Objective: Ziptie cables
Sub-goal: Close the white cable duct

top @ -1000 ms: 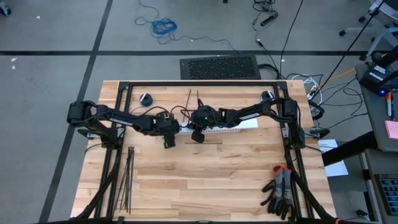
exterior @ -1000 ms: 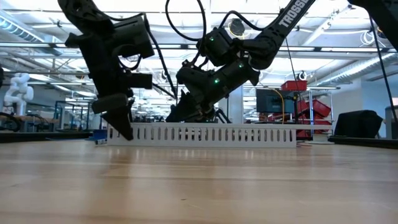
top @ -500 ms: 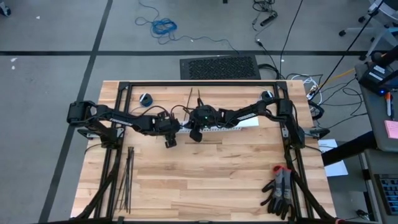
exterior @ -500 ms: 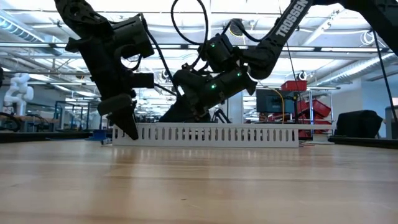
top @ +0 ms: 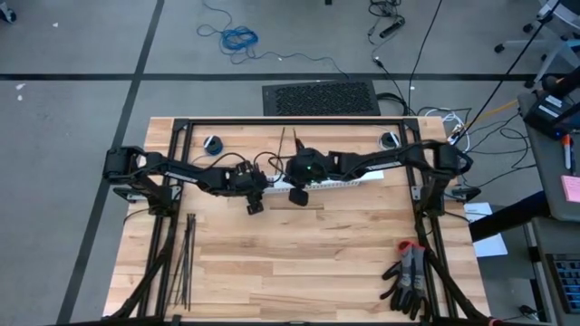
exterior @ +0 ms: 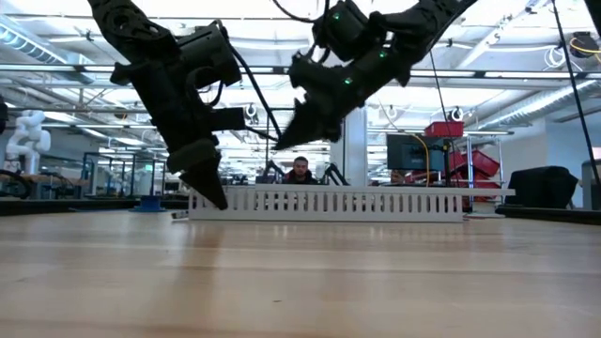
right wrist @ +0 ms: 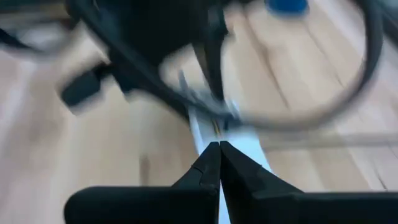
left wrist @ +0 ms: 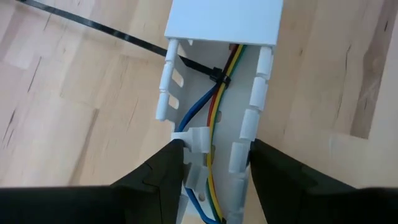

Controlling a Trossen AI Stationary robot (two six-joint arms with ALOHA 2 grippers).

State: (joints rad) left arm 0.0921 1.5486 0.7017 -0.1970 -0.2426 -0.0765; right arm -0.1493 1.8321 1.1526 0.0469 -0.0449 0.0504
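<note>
Right pincer (exterior: 282,141) higher than before

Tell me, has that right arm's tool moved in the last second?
Yes. The right tool, shut, has risen clear above the white slotted channel in the low view; earlier it sat down at the channel's top edge.

A white slotted channel (top: 331,184) lies lengthwise across the middle of the wooden counter (top: 308,263). A pair of dark gloves with red cuffs (top: 407,276) rests near the counter's front right corner. A small blue-and-dark round object (top: 212,143) sits near the rear edge. A blue coiled cable (top: 239,38) and a dark floor grate (top: 320,98) lie on the floor beyond.
</note>
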